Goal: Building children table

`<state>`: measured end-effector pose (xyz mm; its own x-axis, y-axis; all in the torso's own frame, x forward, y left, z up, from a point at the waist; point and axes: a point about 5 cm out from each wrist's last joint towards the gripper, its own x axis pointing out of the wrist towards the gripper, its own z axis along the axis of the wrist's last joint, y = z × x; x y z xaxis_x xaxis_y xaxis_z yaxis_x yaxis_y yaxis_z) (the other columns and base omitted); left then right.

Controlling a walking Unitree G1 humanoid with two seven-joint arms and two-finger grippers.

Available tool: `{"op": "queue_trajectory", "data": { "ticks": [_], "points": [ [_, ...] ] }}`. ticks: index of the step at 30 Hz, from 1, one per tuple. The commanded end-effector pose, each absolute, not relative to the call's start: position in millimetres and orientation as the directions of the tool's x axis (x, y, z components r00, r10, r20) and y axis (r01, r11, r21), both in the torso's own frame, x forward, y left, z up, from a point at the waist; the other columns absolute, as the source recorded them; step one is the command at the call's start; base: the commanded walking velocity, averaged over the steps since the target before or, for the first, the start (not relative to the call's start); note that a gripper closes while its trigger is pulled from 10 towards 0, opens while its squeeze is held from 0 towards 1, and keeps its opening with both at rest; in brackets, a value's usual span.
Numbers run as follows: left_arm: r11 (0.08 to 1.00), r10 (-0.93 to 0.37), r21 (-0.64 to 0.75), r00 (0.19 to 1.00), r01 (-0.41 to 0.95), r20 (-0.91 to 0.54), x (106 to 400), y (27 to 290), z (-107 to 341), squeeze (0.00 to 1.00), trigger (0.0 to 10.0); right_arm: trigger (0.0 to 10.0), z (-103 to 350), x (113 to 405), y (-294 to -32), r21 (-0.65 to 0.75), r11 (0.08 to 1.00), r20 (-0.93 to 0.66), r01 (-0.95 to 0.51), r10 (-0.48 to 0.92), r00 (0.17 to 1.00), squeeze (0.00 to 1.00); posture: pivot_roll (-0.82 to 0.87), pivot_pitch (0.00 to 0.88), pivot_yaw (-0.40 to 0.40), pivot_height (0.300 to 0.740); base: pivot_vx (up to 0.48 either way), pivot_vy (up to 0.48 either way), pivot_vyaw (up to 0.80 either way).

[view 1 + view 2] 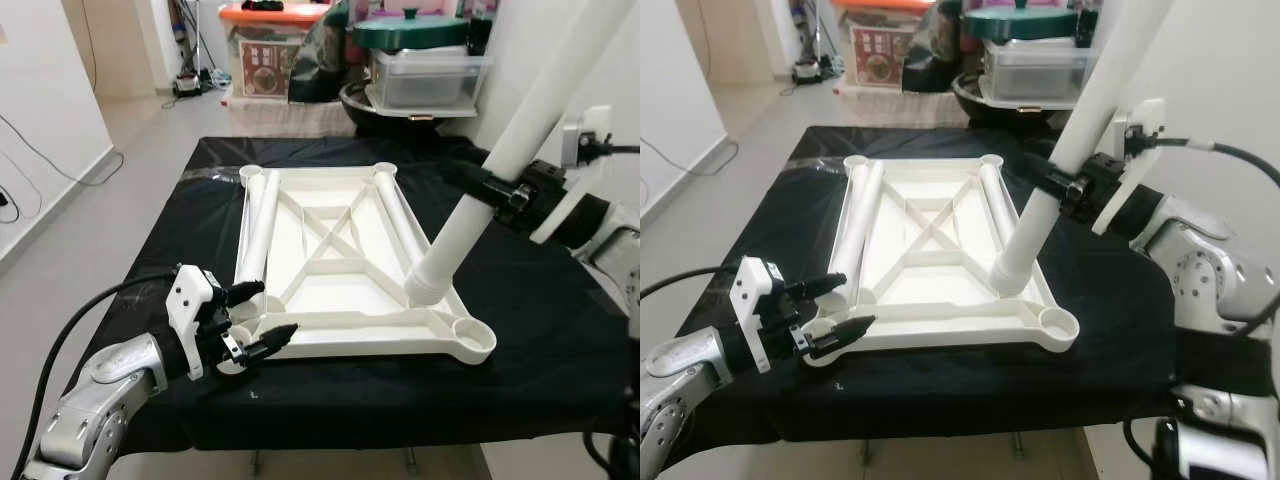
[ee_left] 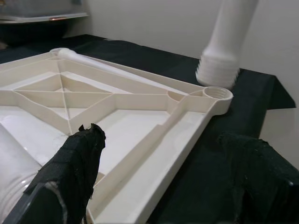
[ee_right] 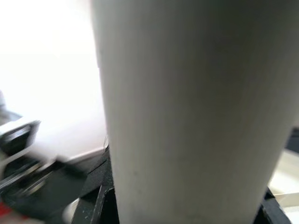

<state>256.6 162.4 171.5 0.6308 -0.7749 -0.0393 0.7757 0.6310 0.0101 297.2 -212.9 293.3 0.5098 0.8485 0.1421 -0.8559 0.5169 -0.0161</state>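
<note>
Eye views: upturned white tabletop point(image 1: 335, 262) on black-covered table point(image 1: 520, 330). Right gripper point(image 1: 497, 189) clamps tilted leg point(image 1: 490, 190), threaded end at the near-right area.
Left wrist: left gripper point(image 2: 159, 182) fingers wide apart at the near-left corner.
Right wrist: leg close-up.

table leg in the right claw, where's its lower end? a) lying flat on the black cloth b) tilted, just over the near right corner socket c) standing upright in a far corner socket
b: the right claw holds the table leg tilted, its threaded end just above the tabletop's near right corner socket.
</note>
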Motion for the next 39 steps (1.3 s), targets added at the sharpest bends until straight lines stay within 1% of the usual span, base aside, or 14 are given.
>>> {"op": "queue_trajectory", "data": {
  "ticks": [1,3,5,8,28,29,30,31,32,33,34,37,38,39],
  "points": [
    [0.616,-0.786,0.001,0.614,0.788,-0.071,251,165,169,0.0,10.0,0.0,294,289,-206,-0.031,0.419,0.122,-0.907,0.903,0.413,0.0,0.01,0.0,-0.021,0.74,0.0,0.0,0.0],
    [0.604,-0.794,-0.001,0.601,0.797,-0.097,246,169,166,0.0,10.0,0.0,293,284,-205,-0.031,0.341,0.09,-0.939,0.937,0.337,0.0,0.01,0.0,-0.027,0.74,0.0,0.0,0.0],
    [0.604,-0.794,-0.001,0.601,0.797,-0.097,246,169,166,0.0,10.0,0.0,293,284,-205,-0.031,0.341,0.09,-0.939,0.937,0.337,0.0,0.01,0.0,-0.027,0.74,0.0,0.0,0.0],
    [0.592,-0.8,-0.006,0.587,0.806,-0.123,240,172,163,0.0,10.0,0.0,294,280,-205,-0.029,0.277,0.07,-0.96,0.959,0.275,0.0,0.01,0.0,-0.031,0.74,0.0,0.0,0.0],
    [0.52,-0.843,-0.029,0.508,0.854,-0.177,234,171,161,0.0,10.0,0.0,300,278,-190,0.001,0.19,0.208,-0.982,0.96,0.186,0.0,0.02,0.0,-0.021,0.74,0.0,0.0,0.0],
    [0.519,-0.844,-0.029,0.507,0.854,-0.177,235,171,162,0.0,10.0,0.0,301,282,-186,0.013,0.238,0.238,-0.971,0.943,0.234,0.0,0.02,0.0,-0.02,0.74,0.0,0.0,0.0],
    [0.519,-0.844,-0.029,0.507,0.854,-0.177,235,171,162,0.0,10.0,0.0,301,282,-186,0.013,0.238,0.238,-0.971,0.943,0.234,0.0,0.02,0.0,-0.02,0.74,0.0,0.0,0.0],
    [0.52,-0.843,-0.028,0.508,0.853,-0.176,235,171,162,0.0,10.0,0.0,300,299,-184,0.05,0.388,0.243,-0.92,0.889,0.388,0.0,0.02,0.0,-0.019,0.74,0.0,0.0,0.0],
    [0.526,-0.841,-0.032,0.514,0.85,-0.17,235,170,161,0.0,10.0,0.0,297,329,-187,0.167,0.629,0.231,-0.759,0.724,0.651,0.0,0.02,0.0,-0.017,0.74,0.0,0.0,0.0],
    [0.526,-0.841,-0.032,0.514,0.85,-0.17,235,170,161,0.0,10.0,0.0,297,329,-187,0.167,0.629,0.231,-0.759,0.724,0.651,0.0,0.02,0.0,-0.017,0.74,0.0,0.0,0.0],
    [0.528,-0.84,-0.034,0.516,0.848,-0.169,234,169,161,0.0,10.0,0.0,297,339,-191,0.209,0.701,0.227,-0.682,0.644,0.731,0.0,0.02,0.0,-0.013,0.74,0.0,0.0,0.0],
    [0.53,-0.839,-0.036,0.517,0.847,-0.168,234,169,161,0.0,10.0,0.0,298,343,-194,0.231,0.73,0.229,-0.644,0.602,0.765,0.0,0.02,0.0,-0.01,0.74,0.0,0.0,0.0],
    [0.531,-0.839,-0.039,0.518,0.847,-0.168,233,169,160,0.0,10.0,0.0,299,350,-202,0.281,0.77,0.235,-0.574,0.524,0.819,0.0,0.03,0.0,-0.008,0.74,0.0,0.0,0.0],
    [0.531,-0.839,-0.039,0.518,0.847,-0.168,233,169,160,0.0,10.0,0.0,299,350,-202,0.281,0.77,0.235,-0.574,0.524,0.819,0.0,0.03,0.0,-0.008,0.74,0.0,0.0,0.0]
  ]
}}
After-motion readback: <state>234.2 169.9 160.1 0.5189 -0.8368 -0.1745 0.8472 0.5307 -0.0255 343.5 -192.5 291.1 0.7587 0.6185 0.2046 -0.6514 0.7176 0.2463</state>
